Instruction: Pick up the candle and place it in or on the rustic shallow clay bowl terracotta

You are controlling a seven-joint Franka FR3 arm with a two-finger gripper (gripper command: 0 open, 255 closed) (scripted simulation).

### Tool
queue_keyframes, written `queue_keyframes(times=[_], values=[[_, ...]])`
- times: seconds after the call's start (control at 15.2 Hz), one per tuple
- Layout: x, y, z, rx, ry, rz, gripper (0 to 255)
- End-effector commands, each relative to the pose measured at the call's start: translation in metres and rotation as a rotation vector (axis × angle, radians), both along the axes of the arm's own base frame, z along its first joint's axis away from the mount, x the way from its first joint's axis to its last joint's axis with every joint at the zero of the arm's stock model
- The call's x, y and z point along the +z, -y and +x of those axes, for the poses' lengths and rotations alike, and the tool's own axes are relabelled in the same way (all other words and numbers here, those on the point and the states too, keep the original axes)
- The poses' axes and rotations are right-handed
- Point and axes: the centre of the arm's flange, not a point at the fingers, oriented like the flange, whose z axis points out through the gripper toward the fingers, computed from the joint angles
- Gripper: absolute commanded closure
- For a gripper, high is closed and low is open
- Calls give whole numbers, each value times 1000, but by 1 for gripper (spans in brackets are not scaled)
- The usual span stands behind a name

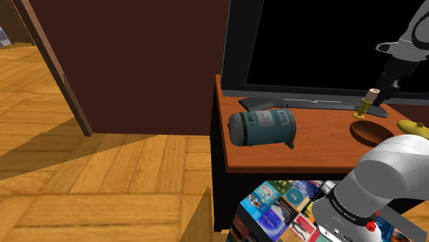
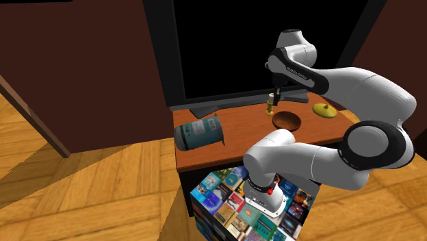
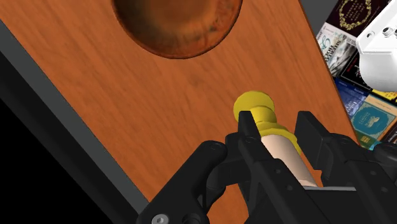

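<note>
The black hand [image 3: 280,130] is open beside the cream candle with yellow base [image 3: 257,109]; next it probably must line up with the candle and close on it.

The black fingers [image 1: 383,88] are open by the cream candle [image 1: 372,95] just beside the brown bowl [image 1: 371,132].

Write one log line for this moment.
hand: open, at candle | candle: outside bowl | bowl: empty
</note>
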Motion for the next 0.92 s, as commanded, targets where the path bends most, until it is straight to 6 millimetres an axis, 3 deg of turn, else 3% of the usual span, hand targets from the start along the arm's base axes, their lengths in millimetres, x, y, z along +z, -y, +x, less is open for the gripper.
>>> queue_keyframes(times=[0.0,0.66,0.86], values=[[1,26,-14,0,-1,0,255],[10,138,-79,0,-1,0,255],[-6,138,-79,0,-1,0,255]])
